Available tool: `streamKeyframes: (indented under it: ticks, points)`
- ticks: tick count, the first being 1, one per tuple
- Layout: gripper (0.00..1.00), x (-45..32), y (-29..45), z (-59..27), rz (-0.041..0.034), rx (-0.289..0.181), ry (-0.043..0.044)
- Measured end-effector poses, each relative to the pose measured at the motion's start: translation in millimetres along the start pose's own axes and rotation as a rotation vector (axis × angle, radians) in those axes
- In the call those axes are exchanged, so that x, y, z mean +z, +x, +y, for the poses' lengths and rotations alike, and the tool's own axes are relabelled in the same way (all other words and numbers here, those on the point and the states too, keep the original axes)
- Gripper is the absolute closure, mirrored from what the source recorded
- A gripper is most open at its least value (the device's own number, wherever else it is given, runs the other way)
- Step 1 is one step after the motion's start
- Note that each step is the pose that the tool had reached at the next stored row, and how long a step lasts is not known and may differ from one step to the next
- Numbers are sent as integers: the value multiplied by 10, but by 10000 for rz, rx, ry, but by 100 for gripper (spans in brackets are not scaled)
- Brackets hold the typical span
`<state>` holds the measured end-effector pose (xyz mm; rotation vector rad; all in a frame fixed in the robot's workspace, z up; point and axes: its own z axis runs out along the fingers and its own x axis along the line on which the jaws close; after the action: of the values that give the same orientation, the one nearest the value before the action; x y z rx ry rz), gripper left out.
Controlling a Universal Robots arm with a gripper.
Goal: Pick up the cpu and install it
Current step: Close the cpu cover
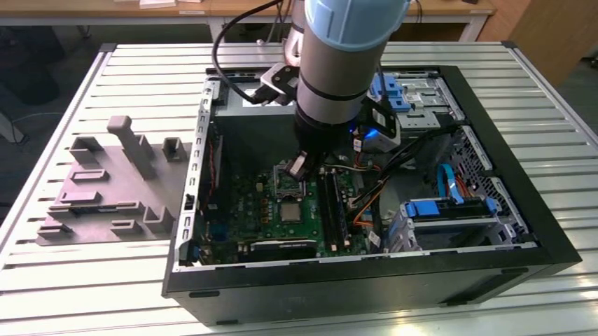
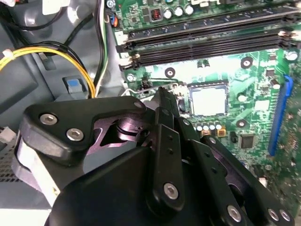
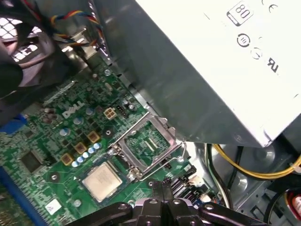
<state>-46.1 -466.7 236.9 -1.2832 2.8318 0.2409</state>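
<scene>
A: Status on jaws?

B: Gripper hangs low inside the PC case, over the motherboard. In both wrist views the fingers look pressed together w/ nothing between them. Not pinching anything.

A: Where's the cpu?

B: The cpu, pale silvery square, lies flat in the socket on the green board. In the first wrist view it's just beside the socket's metal frame, which is swung open, plain board showing through. Second wrist view has the cpu just beyond the fingertips, apart from them, no contact. In the exterior view it's the small pale square below the open socket frame, w/ the fingers by the frame.

A: So the offset?

B: Chip sits a bit to one side of the fingertip line, near but not under it. It's square, so no long axis; its edges run parallel w/ the socket frame's. Big grey power supply box looms close by the socket's far side. My guess: tight clearance there.
</scene>
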Motion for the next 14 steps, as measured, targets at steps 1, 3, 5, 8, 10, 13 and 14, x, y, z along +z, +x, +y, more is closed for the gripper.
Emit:
streamKeyframes:
  ticks: [1,3,5,8,10,13,14]
  points:
    - [89,10,-5,2,-5,-26,-9]
    - [89,28,-6,2,11,-174,-26]
    - [89,43,-6,-1,43,-434,-51]
    - [89,63,-31,-11,54,-516,-59]
    - [89,82,-54,-8,51,-515,-61]
    - [89,110,-83,-3,23,-517,-84]
    - [89,118,-91,-2,-5,-520,-107]
